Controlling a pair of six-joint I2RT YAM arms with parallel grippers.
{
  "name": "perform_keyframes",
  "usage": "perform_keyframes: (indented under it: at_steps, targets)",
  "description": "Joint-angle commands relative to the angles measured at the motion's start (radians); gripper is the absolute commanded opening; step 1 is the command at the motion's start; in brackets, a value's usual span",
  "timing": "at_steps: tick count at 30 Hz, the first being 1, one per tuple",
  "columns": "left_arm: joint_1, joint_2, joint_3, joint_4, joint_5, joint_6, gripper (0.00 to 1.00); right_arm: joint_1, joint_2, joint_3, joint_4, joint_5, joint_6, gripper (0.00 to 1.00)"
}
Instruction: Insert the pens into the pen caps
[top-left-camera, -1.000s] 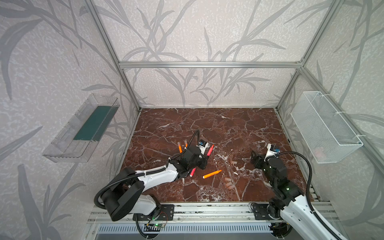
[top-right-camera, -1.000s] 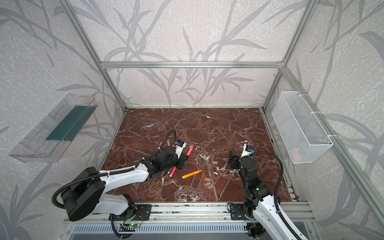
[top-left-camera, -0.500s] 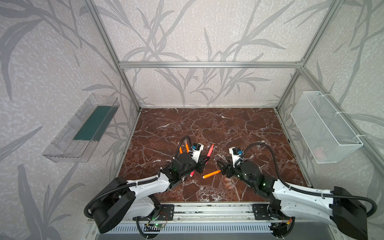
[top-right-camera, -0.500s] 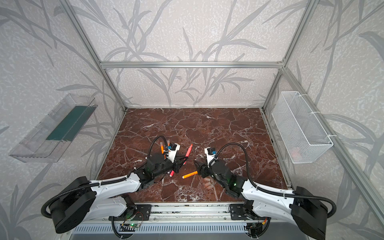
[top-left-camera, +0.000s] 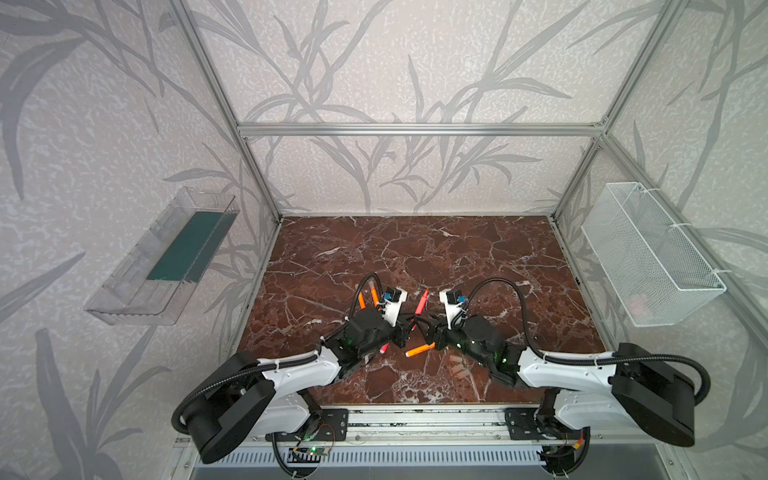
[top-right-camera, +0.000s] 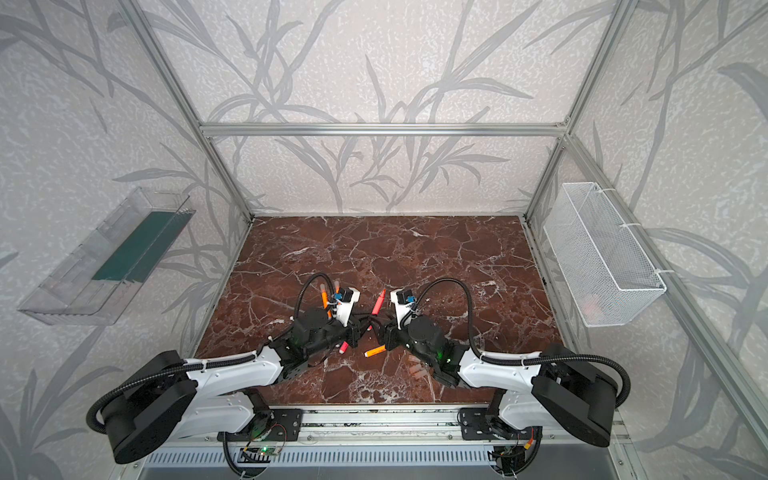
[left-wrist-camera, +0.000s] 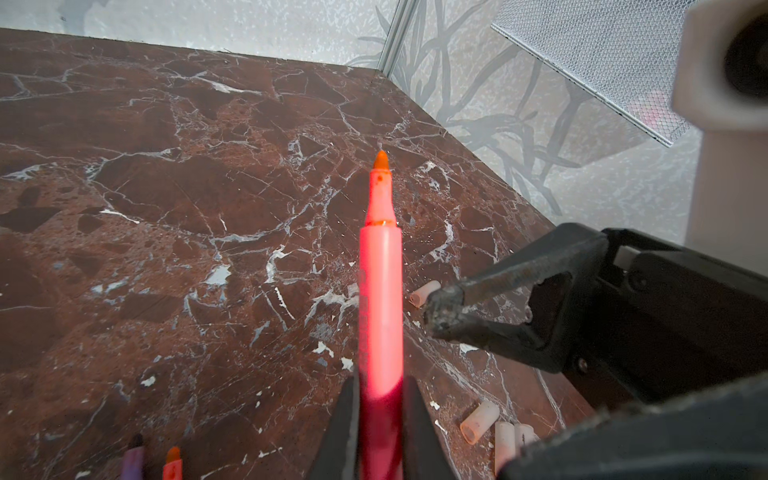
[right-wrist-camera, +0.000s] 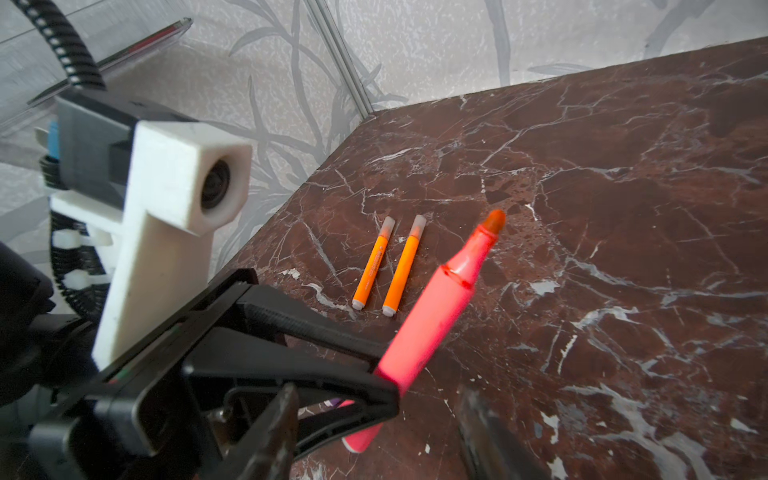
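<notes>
**Item:** red-pink pen (left-wrist-camera: 380, 291), uncapped.

**Position relative to jaws:** The pen is clamped low on its barrel between the two fingers of the left gripper (left-wrist-camera: 380, 386). Its orange-stained tip points away from the wrist, clear above the marble table (left-wrist-camera: 166, 187). In both top views the same pen stands at a slant between the two wrist cameras.

**Right gripper** (right-wrist-camera: 377, 392): The jaws are apart and grasp nothing. In the right wrist view its fingers stand to either side of the pen's lower end. In the left wrist view one dark fingertip (left-wrist-camera: 444, 307) sits just beside the barrel, with a gap showing between them.

**Pen caps:** These lie loose on the table on the right gripper's side. One lies alone (left-wrist-camera: 424, 293) and a cluster lies nearer the camera (left-wrist-camera: 480, 422).

**Other pens:**
- Two orange pens (right-wrist-camera: 372, 266) lie parallel and just beside each other, each with a pale cap on its far end.
- A third orange pen (top-left-camera: 419, 350) lies flat in front of the two grippers.
- A second red-pink pen (top-left-camera: 383, 349) pokes out from under the left arm.
- A purple pen (left-wrist-camera: 133, 461) is cut off by the frame edge.

**Hidden or unclear:**
- Gripper bodies cover the grip point in both top views.
- The held pen's butt end is blurred in the right wrist view.
- The right gripper's near finger partly covers the cap cluster, so no count can be given.
</notes>
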Motion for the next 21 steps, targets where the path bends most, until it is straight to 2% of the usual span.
perform_keyframes:
  at_steps: [1,9,15,21]
  targets:
    - [-0.004,-0.010,0.013,0.008,0.010,0.005,0.00,0.008,0.017,0.040,0.072,-0.020,0.017,0.61]
    - [-0.003,-0.017,0.017,0.004,0.018,0.010,0.00,0.008,0.066,0.088,0.065,0.002,0.031,0.62]
    - [-0.003,-0.023,0.023,-0.006,0.028,0.014,0.00,0.008,0.101,0.106,0.090,0.030,0.053,0.55]
    - [-0.003,-0.053,0.010,-0.020,-0.003,0.014,0.00,0.009,0.023,0.083,0.026,0.074,0.049,0.55]
